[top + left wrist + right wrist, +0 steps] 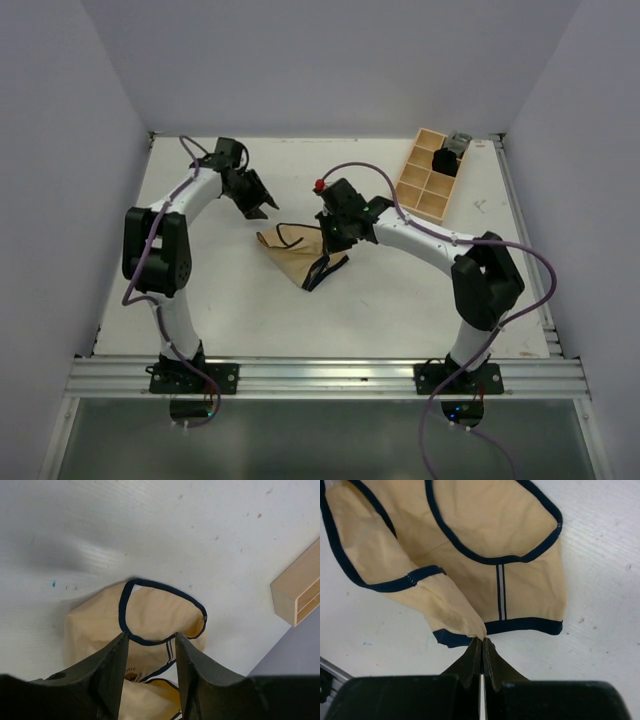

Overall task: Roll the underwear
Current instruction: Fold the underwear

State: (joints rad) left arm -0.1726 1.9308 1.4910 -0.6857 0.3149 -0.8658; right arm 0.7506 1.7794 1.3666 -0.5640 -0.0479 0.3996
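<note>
Underwear (292, 255): tan, dark trim, on the table (400, 300), centre. Right gripper (481, 641): pressed together, pinching a lifted fold at its hem. Left gripper (150, 639): spread, beside a leg opening.

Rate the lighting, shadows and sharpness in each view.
Top external: even, soft light, no glare on the table. Left wrist: a diffuse grey shadow upper left; the left gripper dark, soft-edged. Right wrist: the underwear crisp, stitching visible; the right gripper nearly black.

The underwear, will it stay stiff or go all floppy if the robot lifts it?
Probably floppy: the underwear creases into a soft peak where the right gripper pinches it. Likely light too, being thin cloth.
</note>
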